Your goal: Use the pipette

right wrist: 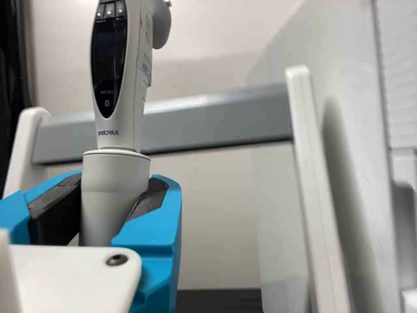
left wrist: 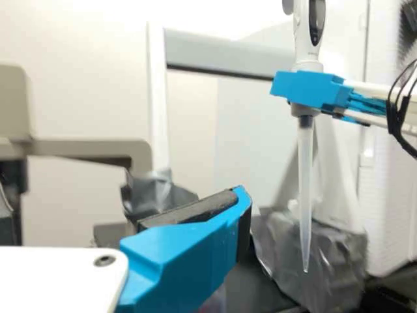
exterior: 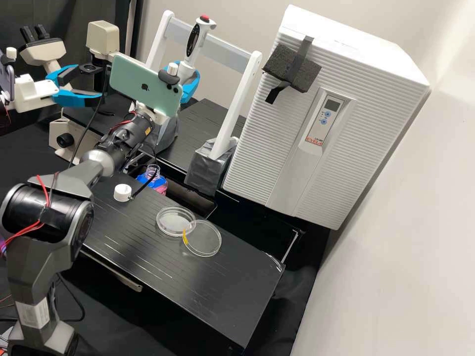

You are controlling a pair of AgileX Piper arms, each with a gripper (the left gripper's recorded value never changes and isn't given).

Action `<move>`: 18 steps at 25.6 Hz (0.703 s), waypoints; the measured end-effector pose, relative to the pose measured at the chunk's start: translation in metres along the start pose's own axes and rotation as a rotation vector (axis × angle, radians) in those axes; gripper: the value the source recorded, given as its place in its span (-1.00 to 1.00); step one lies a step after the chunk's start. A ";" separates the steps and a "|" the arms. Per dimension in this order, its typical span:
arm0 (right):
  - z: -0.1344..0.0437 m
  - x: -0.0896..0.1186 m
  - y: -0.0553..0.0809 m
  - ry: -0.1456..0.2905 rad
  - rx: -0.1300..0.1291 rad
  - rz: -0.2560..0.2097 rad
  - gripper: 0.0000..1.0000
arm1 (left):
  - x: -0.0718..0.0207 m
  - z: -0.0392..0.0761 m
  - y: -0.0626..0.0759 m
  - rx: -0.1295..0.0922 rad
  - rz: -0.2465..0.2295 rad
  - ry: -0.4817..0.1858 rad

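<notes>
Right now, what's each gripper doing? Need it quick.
Left gripper: jaws open, holding nothing.
Right gripper: jaws shut on the pipette, held upright.

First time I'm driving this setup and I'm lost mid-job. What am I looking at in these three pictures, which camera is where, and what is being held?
You are seeing two robot arms at a black bench. The wide picture comes from a fixed camera looking down on it. The other two come from a camera on each arm's wrist. The right gripper is shut on the pipette, holding it roughly upright. The left wrist view sees its clear tip from the side. The left gripper is open and holds nothing. On the bench lie a clear round dish, another dish touching it, a white cap and a small bottle. The big white box stands behind.
</notes>
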 end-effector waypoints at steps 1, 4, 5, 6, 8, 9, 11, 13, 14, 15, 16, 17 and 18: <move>0.001 -0.004 -0.001 -0.002 0.006 0.007 -1.00 | 0.0001 0.001 -0.005 -0.004 -0.015 -0.003; 0.005 -0.018 -0.003 0.000 0.026 0.060 -1.00 | -0.0028 0.007 -0.023 -0.019 -0.073 -0.019; 0.005 -0.020 -0.004 0.003 0.029 0.077 -1.00 | -0.0045 0.008 -0.028 -0.023 -0.091 -0.021; 0.005 -0.023 -0.003 0.016 0.028 0.114 -1.00 | -0.0070 0.010 -0.037 -0.029 -0.120 -0.025; 0.006 -0.027 -0.003 0.027 0.015 0.148 -1.00 | -0.0105 0.012 -0.046 -0.032 -0.154 -0.031; 0.006 -0.029 -0.003 0.033 0.011 0.165 -1.00 | -0.0134 0.013 -0.051 -0.031 -0.171 -0.033; 0.005 -0.033 -0.004 0.048 0.001 0.199 -1.00 | -0.0225 0.017 -0.062 -0.039 -0.208 -0.041; 0.005 -0.035 -0.007 0.053 -0.010 0.206 -1.00 | -0.0291 0.018 -0.066 -0.043 -0.206 -0.051; 0.005 -0.035 -0.009 0.055 -0.014 0.205 -1.00 | -0.0319 0.017 -0.068 -0.039 -0.208 -0.052; 0.006 -0.035 -0.012 0.053 -0.019 0.200 -1.00 | -0.0345 0.017 -0.070 -0.031 -0.208 -0.055; 0.008 -0.036 -0.014 0.047 -0.025 0.192 -1.00 | -0.0366 0.017 -0.071 -0.028 -0.209 -0.056; 0.010 -0.036 -0.018 0.042 -0.036 0.182 -1.00 | -0.0400 0.016 -0.074 -0.026 -0.216 -0.055; 0.013 -0.037 -0.021 0.034 -0.041 0.171 -1.00 | -0.0429 0.016 -0.076 -0.027 -0.218 -0.056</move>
